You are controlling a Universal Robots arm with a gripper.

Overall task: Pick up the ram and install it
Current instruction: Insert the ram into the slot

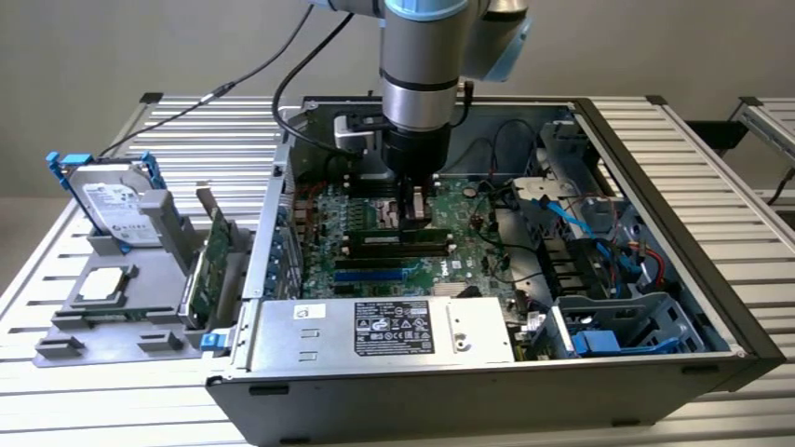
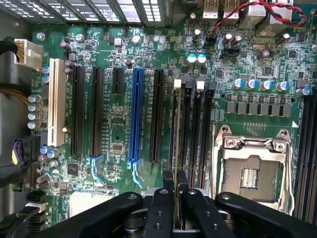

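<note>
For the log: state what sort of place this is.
Likely a robotic PC-assembly bench: open computer case on a slatted table, hard drive in a fixture, gripper holding the ram over the motherboard.

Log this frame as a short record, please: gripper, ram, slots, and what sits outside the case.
gripper: down inside the open case, over the motherboard; fingers closed on the ram
ram: held edge-on, in line with the memory slots; seated or not, cannot tell
CPU socket: empty, beside the slots
outside case: hard drive and expansion card standing in a grey holder, at the exterior view's left
</note>
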